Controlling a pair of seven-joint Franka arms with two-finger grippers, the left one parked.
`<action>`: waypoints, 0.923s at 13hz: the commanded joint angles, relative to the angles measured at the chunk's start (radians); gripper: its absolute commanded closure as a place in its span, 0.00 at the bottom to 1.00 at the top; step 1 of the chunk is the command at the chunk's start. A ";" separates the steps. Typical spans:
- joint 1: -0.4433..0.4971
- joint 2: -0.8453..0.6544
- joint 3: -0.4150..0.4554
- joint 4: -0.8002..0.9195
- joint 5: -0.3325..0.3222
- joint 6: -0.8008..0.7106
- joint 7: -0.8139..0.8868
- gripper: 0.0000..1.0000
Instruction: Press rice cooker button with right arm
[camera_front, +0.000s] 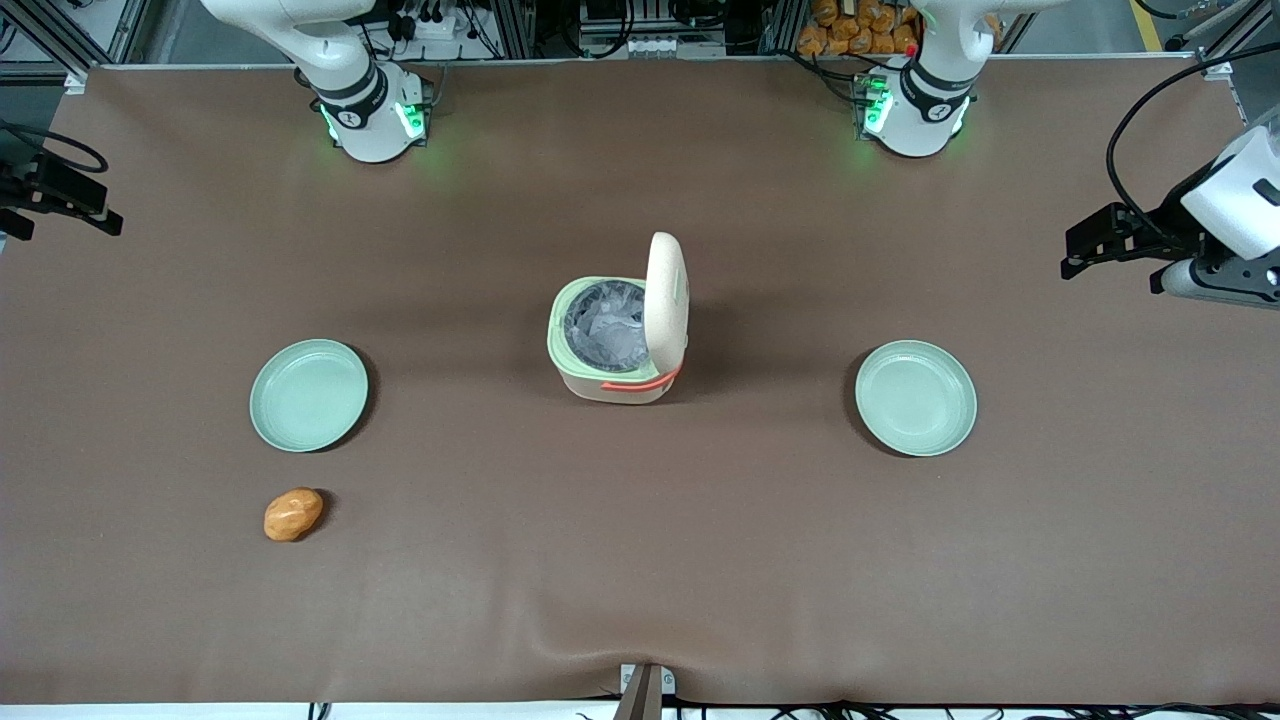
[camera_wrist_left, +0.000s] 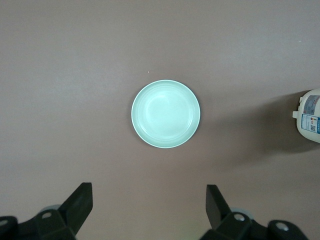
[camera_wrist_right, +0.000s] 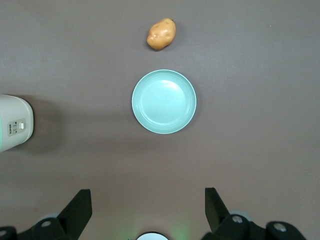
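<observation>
Brown bench (camera_front: 640, 560) holds the rice cooker (camera_front: 617, 340) mid-table, lid raised; my jaws (camera_wrist_right: 148, 212) hang open above a green plate (camera_wrist_right: 164, 101), nowhere near the button.

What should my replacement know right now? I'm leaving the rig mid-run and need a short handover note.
Gripper: open, holding nothing, high over the plate at the working arm's end of the table, well away from the cooker.
Rice cooker: mid-table between the two plates, lid standing open.
Potato: on the table, nearer the front camera than that plate.
Done: lid is already up, so the button press looks complete.
Left: probably nothing; confirm before moving on.
</observation>
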 joint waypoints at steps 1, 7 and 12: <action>-0.002 -0.023 0.025 -0.032 -0.004 0.014 0.003 0.00; 0.004 -0.047 0.070 -0.084 -0.004 0.028 0.082 0.00; 0.003 -0.047 0.084 -0.072 -0.007 0.012 0.115 0.00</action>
